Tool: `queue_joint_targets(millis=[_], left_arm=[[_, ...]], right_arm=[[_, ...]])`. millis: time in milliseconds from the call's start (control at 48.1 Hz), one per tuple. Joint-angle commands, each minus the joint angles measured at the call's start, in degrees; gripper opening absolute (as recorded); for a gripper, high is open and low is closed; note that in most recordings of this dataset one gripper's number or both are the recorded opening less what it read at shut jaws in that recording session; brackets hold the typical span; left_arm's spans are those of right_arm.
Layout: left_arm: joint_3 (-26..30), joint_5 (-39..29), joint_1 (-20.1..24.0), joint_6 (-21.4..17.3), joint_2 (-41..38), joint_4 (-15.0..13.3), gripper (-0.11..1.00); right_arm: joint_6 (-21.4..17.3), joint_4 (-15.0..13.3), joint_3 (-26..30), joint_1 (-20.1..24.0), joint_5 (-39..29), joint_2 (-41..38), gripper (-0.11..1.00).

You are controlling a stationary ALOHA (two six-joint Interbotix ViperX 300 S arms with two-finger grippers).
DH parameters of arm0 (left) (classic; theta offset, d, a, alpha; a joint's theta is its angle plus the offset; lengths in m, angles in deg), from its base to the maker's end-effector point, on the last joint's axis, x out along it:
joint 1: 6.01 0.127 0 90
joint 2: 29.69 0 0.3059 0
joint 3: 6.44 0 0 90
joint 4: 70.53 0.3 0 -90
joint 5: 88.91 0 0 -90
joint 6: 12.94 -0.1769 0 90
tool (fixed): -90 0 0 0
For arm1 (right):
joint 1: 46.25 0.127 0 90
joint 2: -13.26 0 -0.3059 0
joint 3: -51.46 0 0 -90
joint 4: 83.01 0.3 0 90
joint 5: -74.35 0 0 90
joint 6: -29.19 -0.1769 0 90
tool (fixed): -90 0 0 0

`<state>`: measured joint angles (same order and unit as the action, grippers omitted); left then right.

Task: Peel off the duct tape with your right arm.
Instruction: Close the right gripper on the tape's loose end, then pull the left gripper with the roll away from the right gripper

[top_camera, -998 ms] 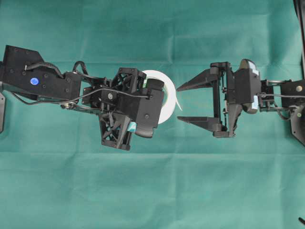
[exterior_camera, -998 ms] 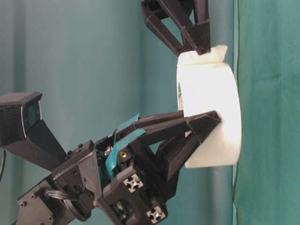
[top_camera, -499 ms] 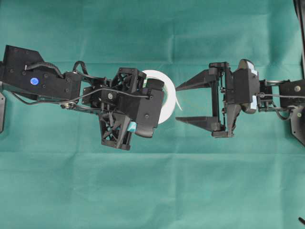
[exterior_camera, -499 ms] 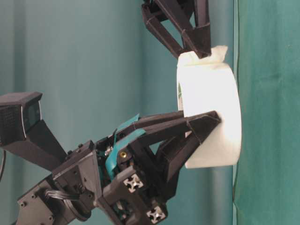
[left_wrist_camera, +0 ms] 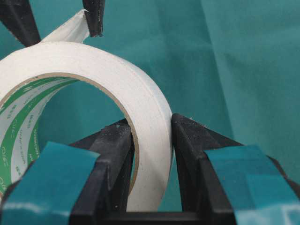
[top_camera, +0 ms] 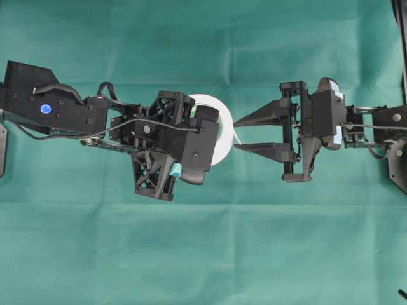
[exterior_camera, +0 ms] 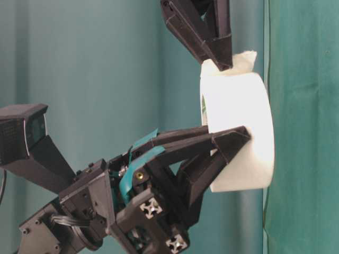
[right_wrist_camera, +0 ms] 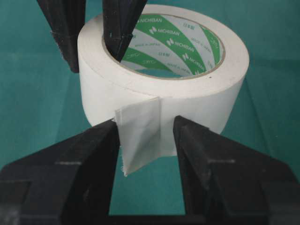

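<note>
Duct tape [right_wrist_camera: 161, 75]: white roll, green-printed core, held by the left tool above green-draped surface [top_camera: 203, 254], centre of overhead view. Loose end [right_wrist_camera: 140, 136] peeled from outer wall, hanging as a short flap on the side toward the right arm.

Left tool [left_wrist_camera: 152, 140]: clenched on the roll wall, 1 finger inside the core, 1 outside, both touching tape. Teal strips on both fingers in left wrist view.

Right tool [right_wrist_camera: 145, 140]: 2 solid fingers flanking the loose flap. Left-hand finger in right wrist view at the flap's edge; the other just beside it, narrow gap visible. Partly closed around flap; firm pinch not confirmed, cannot tell. In table-level view, fingertips [exterior_camera: 222, 58] at the flap against the roll's wall.

Right arm [top_camera: 331, 117] extends from right edge of overhead view, level with the roll; left arm [top_camera: 57, 108] from the left edge.
</note>
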<state>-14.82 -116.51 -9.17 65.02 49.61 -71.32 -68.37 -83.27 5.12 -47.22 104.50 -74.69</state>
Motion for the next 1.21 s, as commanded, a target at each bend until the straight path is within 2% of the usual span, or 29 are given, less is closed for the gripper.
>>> queue_joint_targets(millis=[0,312,707,894,1186], left_arm=[[2.11,0.35,-0.09,-0.26,2.20,0.18,0.22],[2.11,-0.26,-0.09,-0.26,2.20,0.18,0.22],[2.11,-0.26,-0.62,-0.26,2.20,0.18,0.22],[2.55,-0.26,-1.32,-0.35,2.20,0.18,0.22],[2.64,-0.26,-1.32,-0.35,2.20,0.18,0.22]], right_arm=[[0.09,-0.09,0.44,0.09,0.70,0.35,0.04],[0.09,0.00,-0.35,0.00,0.70,0.62,-0.04],[0.09,0.26,-0.53,-0.97,0.70,0.88,-0.05],[0.09,1.32,-0.70,-2.20,0.70,0.88,-0.09],[0.09,1.05,0.26,-2.20,0.70,0.00,-0.09]])
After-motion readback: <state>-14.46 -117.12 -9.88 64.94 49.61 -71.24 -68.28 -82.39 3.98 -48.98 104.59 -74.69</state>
